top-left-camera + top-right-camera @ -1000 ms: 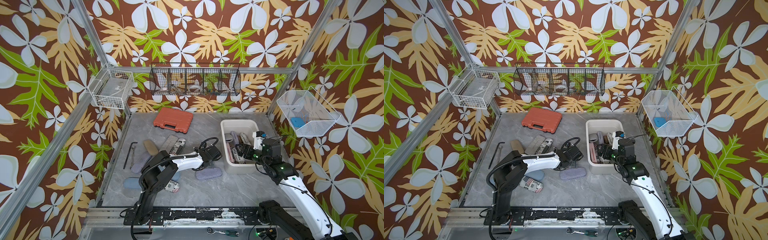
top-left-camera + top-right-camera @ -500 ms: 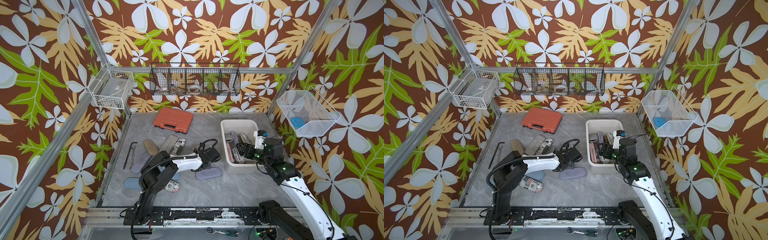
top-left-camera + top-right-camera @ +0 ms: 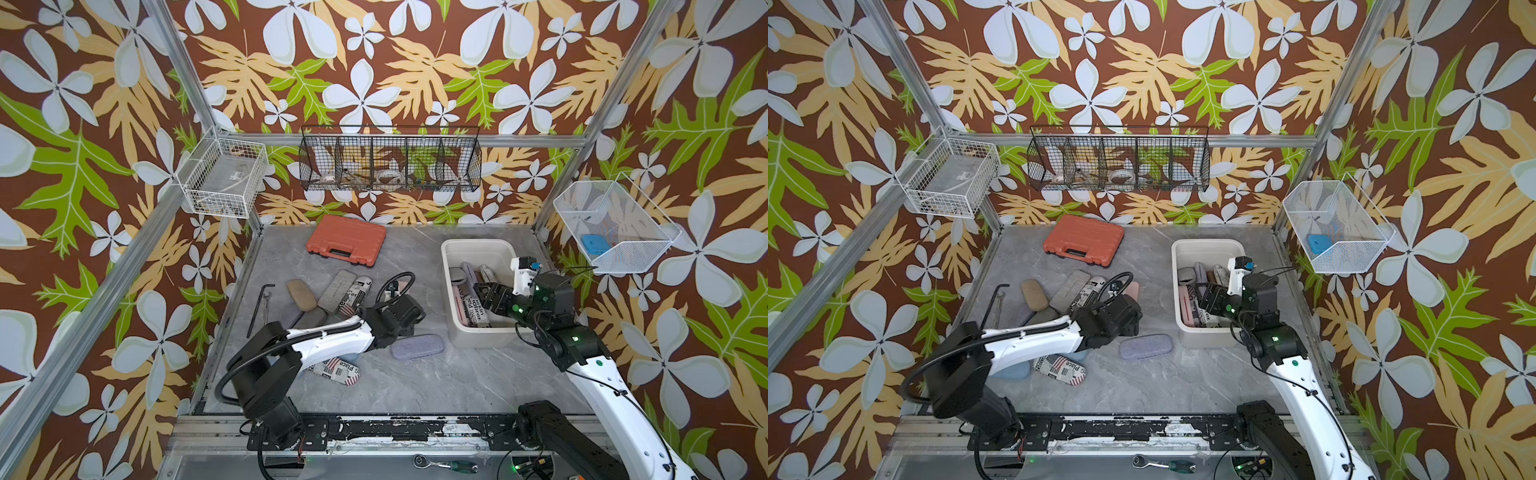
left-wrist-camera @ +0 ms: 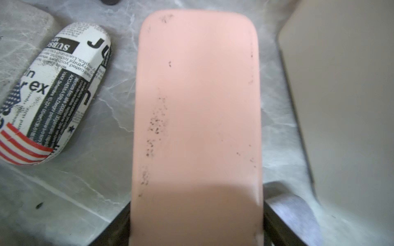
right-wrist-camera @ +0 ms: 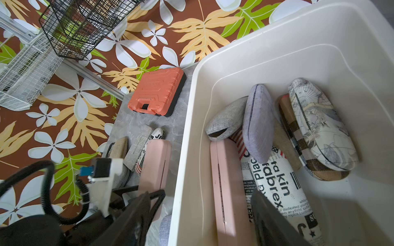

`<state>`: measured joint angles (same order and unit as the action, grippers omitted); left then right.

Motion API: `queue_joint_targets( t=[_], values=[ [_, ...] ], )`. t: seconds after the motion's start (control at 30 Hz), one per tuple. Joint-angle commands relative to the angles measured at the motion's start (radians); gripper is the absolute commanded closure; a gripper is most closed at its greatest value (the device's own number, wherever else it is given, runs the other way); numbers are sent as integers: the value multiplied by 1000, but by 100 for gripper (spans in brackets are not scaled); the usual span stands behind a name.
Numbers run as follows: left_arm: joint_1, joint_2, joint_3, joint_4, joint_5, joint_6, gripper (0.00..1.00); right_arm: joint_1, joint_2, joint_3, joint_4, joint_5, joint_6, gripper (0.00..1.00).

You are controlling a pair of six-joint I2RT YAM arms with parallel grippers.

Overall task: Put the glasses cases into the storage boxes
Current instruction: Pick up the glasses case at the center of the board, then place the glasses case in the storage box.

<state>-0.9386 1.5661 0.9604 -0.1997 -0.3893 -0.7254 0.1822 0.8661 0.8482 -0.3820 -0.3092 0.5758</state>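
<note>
Two cases lie nearest the front of the grey marbled desk [image 3: 415, 395]: an oblong newspaper-and-flag print case [image 3: 336, 371], partly hidden under the left arm [image 3: 324, 338], and a lavender felt case [image 3: 417, 347], flat and untouched.

Next back: left end effector [image 4: 196, 221], clamped on one end of a smooth pink oblong case [image 4: 196, 106]. The case runs lengthwise out from the jaws, just beside the outer wall of the cream-white rectangular plastic tub [image 3: 478, 337]. The end grip likely lets the free length pass over the rim first. Whether the case is off the desk cannot be told.

Level with it: right end effector [image 3: 481, 297], jaws apart, nothing between them, poised over the tub. Below it are a second pink case [image 5: 226, 191] and a newspaper-print case [image 5: 277, 185]; beyond, a grey woven case [image 5: 226, 121] and a plaid case [image 5: 309, 161] are packed on edge, probably to save room.

Farther: tan woven case [image 3: 302, 295] and flat grey case [image 3: 336, 285], well apart from both end effectors.

Farthest: orange ribbed toolcase [image 3: 346, 240], not for storing.
</note>
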Motion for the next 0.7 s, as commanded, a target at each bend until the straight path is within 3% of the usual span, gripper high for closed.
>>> queue_joint_targets(
  t=[0.0, 0.13, 0.3, 0.5, 0.67],
  values=[
    [-3, -116, -134, 369, 142, 11, 37, 5, 36, 48, -10, -25, -2, 28],
    [-6, -241, -279, 576, 227, -11, 38, 139, 86, 80, 59, 3, 58, 29],
    [-8, -316, -347, 642, 237, -22, 38, 351, 225, 153, 113, 151, 77, 27],
    [-7, -354, -366, 628, 240, -13, 38, 472, 398, 215, 198, 140, 126, 26],
    [-6, -405, -411, 649, 224, -23, 38, 524, 471, 229, 232, 149, 165, 32]
  ],
)
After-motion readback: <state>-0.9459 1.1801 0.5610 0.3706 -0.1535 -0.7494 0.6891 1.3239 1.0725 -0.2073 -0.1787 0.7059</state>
